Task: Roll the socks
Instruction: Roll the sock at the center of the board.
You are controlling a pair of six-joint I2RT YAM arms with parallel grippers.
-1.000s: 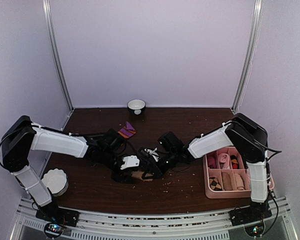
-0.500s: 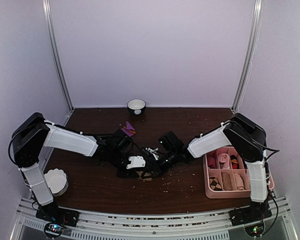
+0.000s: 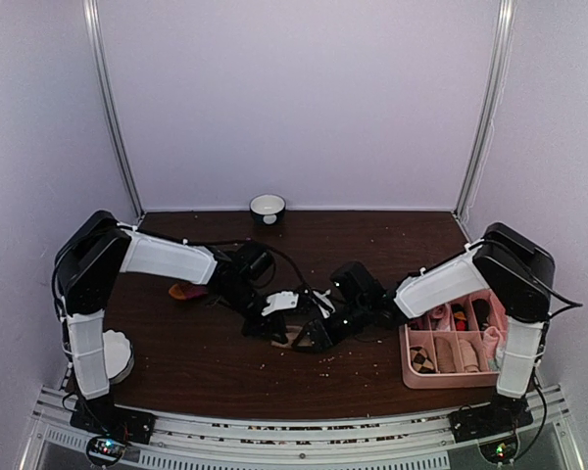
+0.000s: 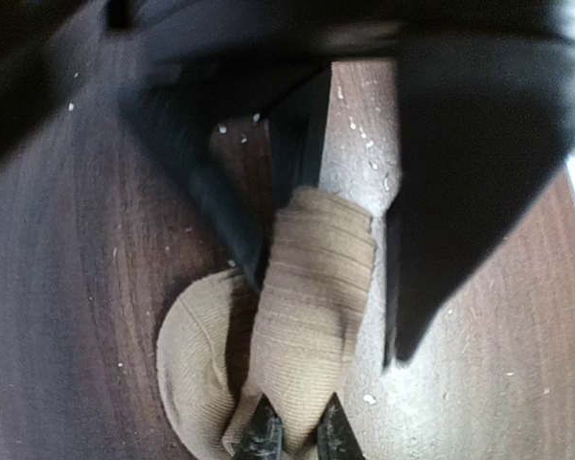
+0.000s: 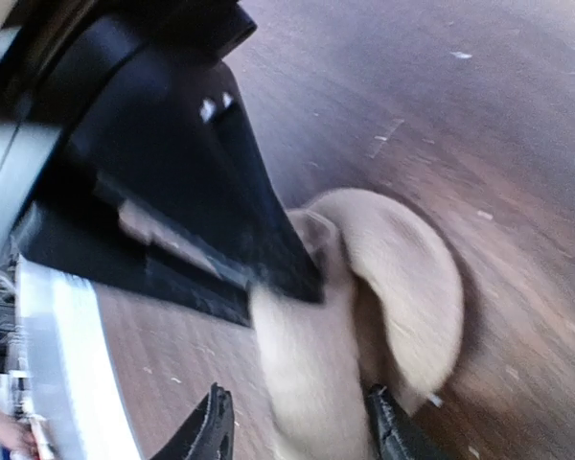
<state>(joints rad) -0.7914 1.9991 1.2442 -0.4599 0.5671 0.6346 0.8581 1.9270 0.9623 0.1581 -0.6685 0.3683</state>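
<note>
The tan sock (image 4: 311, 278) lies half rolled on the dark table, a flat strip rising out of a curled loop (image 4: 187, 355). My left gripper (image 4: 299, 433) is shut on the near end of that strip. My right gripper (image 5: 299, 426) is open, its fingertips (image 5: 216, 422) straddling the same sock (image 5: 412, 278) with a gap on the left side. In the top view the two grippers meet tip to tip at the table's middle, left (image 3: 279, 318) and right (image 3: 316, 335). Only an orange-red bit of the dark red sock (image 3: 186, 291) shows behind my left arm.
A pink divided tray (image 3: 404, 345) with small rolled socks stands at the right front. A black and white bowl (image 3: 268, 207) sits at the back wall. A white ridged cup (image 3: 110, 354) is at the left front. Crumbs dot the table.
My left gripper has closed on the tan sock while my right gripper has opened. Both grippers shifted right, and my left arm swung back over the dark red sock.
</note>
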